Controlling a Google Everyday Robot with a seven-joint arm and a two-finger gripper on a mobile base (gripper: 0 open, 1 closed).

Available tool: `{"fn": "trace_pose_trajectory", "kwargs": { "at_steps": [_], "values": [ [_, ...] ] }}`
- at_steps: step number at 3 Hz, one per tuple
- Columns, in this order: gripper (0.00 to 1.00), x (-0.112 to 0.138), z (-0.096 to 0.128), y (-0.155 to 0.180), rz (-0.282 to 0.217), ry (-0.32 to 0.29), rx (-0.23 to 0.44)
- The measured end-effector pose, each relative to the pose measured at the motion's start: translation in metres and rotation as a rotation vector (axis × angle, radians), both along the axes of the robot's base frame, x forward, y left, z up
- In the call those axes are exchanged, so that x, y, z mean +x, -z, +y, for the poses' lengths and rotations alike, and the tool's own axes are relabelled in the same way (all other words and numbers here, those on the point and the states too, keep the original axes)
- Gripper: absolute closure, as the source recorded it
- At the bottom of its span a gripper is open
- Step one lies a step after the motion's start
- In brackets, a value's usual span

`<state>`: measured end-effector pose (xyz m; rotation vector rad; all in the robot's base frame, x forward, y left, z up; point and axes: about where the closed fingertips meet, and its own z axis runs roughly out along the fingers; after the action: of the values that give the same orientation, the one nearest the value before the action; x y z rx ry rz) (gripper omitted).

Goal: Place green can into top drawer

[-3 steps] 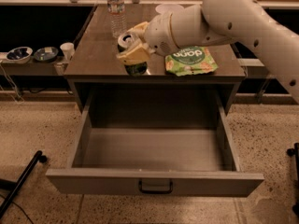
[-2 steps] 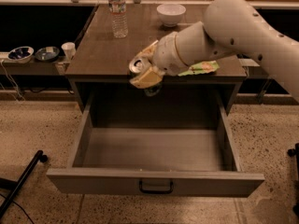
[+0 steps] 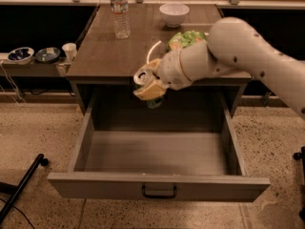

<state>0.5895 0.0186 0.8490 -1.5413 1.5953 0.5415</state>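
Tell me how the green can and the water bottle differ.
The green can is tilted, held in the gripper above the open top drawer; the water bottle stands upright on the tabletop. The can is short and dark with a silver top; the bottle is tall and clear. Both are drink containers.

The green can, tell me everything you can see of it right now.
The green can is a small drink can: dark green body, silver top. It is tilted, top leaning left. The gripper is shut on it, crossing its side and hiding most of the body. It hangs in the air before the tabletop edge, above the back of the open top drawer, touching only the gripper.
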Motion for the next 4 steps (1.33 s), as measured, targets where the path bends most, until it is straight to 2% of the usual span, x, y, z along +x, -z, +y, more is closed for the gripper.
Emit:
{"fn": "trace_pose_trajectory", "kwargs": {
  "at_steps": [1, 2, 3, 4],
  "values": [
    [1.00, -0.021, -0.013, 0.081, 0.167, 0.076, 0.103],
    [1.00, -0.052, -0.022, 0.152, 0.254, 0.142, 0.203],
    [0.82, -0.055, -0.026, 0.161, 0.263, 0.157, 0.207],
    [0.58, -0.054, -0.025, 0.160, 0.262, 0.155, 0.206]
  ]
}}
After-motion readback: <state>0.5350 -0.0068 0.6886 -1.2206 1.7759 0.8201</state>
